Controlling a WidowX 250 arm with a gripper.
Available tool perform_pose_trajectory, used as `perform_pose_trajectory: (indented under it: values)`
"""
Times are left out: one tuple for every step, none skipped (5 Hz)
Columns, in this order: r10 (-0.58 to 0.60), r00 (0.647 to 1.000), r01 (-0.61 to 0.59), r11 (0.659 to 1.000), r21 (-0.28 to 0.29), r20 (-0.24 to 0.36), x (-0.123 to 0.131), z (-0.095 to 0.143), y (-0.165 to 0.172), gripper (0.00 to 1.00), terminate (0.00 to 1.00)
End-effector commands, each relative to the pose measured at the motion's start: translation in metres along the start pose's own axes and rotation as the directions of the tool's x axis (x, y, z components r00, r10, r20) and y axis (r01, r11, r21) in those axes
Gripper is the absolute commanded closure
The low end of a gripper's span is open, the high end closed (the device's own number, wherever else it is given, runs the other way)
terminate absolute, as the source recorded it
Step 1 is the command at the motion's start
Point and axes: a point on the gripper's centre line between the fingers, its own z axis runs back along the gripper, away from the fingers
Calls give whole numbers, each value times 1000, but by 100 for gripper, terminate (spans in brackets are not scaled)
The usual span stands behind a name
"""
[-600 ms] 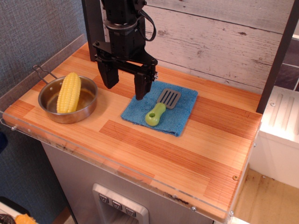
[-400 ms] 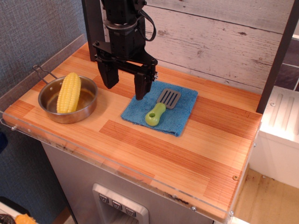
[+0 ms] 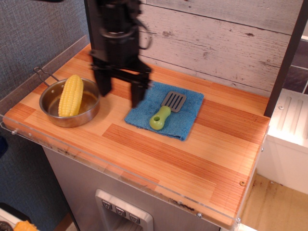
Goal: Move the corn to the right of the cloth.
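Weathered grey planks are backing a striped wooden tabletop point(image 3: 159, 154), which is sitting on a grey cabinet with a clear strip running along its front edge, while textured grey-blue wall is closing in the left side and a white unit is standing off to the right over a wood floor. On the left of the tabletop a steel pan point(image 3: 70, 103) is holding the corn point(image 3: 70, 95), which is lying lengthwise in the bowl with one end propped up toward the rim, so it is tilting rather than lying flat. Near the middle the cloth point(image 3: 179, 120) is lying spread out, and a green-handled spatula point(image 3: 165, 112) is resting across it, slotted head toward the back wall. Bare wood to the right of the cloth is offering room for the corn (nothing is occupying that stretch). The end effector point(image 3: 120, 89) is hanging over the gap between pan and cloth, its two dark fingers spread apart and gripping nothing, blurred as if in motion; one finger is hanging just beside the pan's rim, the other at the cloth's left edge. Judging by that pose, it is lining up for the corn, which is not yet grasped, and the pan's wall is likely to crowd a low grip.
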Motion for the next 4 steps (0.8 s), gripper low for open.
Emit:
perform_pose_trajectory:
  values:
    - [134,990,-135,990,32,48,-15,12,62,0,0]
    - [160,987,-160,986,48,21,-18,3,73,0,0]
    - [179,984,-178,982,64,-14,-17,-7,80,0,0]
    - [190,981,-188,980,67,-34,-15,-17,81,0,0]
